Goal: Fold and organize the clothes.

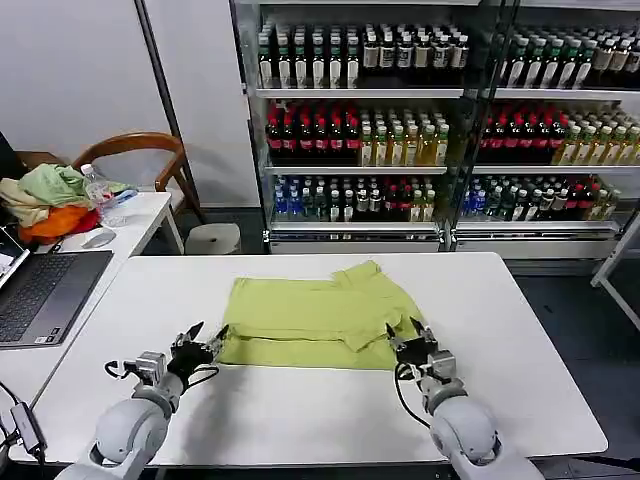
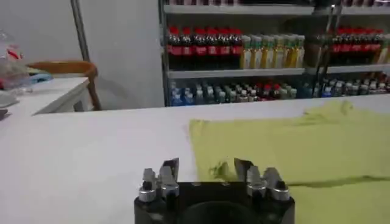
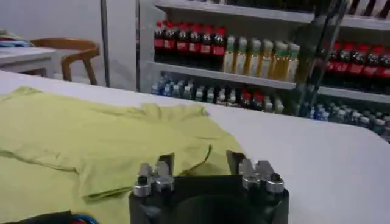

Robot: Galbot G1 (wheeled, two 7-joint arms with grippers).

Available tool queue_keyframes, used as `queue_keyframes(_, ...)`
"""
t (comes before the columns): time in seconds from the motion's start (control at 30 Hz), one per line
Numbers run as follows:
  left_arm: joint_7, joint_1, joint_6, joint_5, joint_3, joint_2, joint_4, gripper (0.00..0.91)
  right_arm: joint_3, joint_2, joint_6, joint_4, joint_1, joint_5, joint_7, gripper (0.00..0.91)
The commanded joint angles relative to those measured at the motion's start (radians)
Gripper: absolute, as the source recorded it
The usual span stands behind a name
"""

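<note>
A: Where is the T-shirt [image 1: 318, 318]?

B: In the head view it lies just below the centre of the frame, flat on the white table [image 1: 520, 330], partly folded: a sleeve and part of the body are turned in over the middle, so the upper right edge is lumpy.

A: And the grippers?

B: The left gripper [image 1: 206, 340] sits at the lower left of the frame, at the shirt's near left corner, its fingers spread wide. The right gripper [image 1: 404, 334] is at the lower right of centre, over the shirt's near right corner, and it too is spread apart. Neither one is clamped on cloth.

A: Do the wrist cameras agree?

B: Yes. In the left wrist view the left gripper [image 2: 206, 170] shows a clear gap between its two fingers, with the shirt's edge [image 2: 292, 152] just beyond them. In the right wrist view the right gripper [image 3: 199, 163] is likewise parted, with a folded flap of the shirt [image 3: 103, 143] directly ahead. Whether the fingertips touch the fabric is hard to say from these angles.

A: Anything else around?

B: A laptop [image 1: 40, 292] at the left edge, a heap of garments [image 1: 50, 200] on the side desk at upper left, and drink shelves [image 1: 400, 130] across the top.
</note>
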Motion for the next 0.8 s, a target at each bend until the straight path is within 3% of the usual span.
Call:
queue_keyframes(0.03, -0.104, 0.091, 0.102, 0.012, 0.017, -0.002, -0.099, 0.907, 0.027, -0.018, -0.012, 0.129, -0.164, 0.002, 0.035, 0.907)
queue_keyframes(0.23, -0.123, 0.078, 0.109, 0.008, 0.016, -0.002, -0.058, 0.907, 0.041, -0.019, -0.046, 0.134, -0.192, 0.03, 0.085, 0.907)
queue_keyframes(0.3, -0.124, 0.073, 0.11, 0.005, 0.016, -0.002, -0.049, 0.907, 0.04, -0.018, -0.055, 0.127, -0.193, 0.036, 0.096, 0.232)
queue_keyframes(0.33, -0.124, 0.07, 0.106, 0.005, 0.017, -0.003, -0.046, 0.907, 0.039, -0.017, -0.055, 0.122, -0.192, 0.036, 0.102, 0.0)
queue_keyframes(0.37, -0.127, 0.063, 0.105, 0.003, 0.017, -0.004, -0.041, 0.564, 0.038, -0.014, -0.053, 0.116, -0.187, 0.044, 0.104, 0.0)
queue_keyframes(0.43, -0.125, 0.054, 0.096, -0.004, 0.019, -0.007, -0.033, 0.04, 0.036, -0.013, -0.053, 0.117, -0.184, 0.067, 0.111, 0.0)
queue_keyframes(0.8, -0.118, 0.014, 0.082, -0.008, 0.048, -0.015, 0.008, 0.04, 0.037, -0.012, -0.064, 0.094, -0.163, 0.097, 0.12, 0.0)
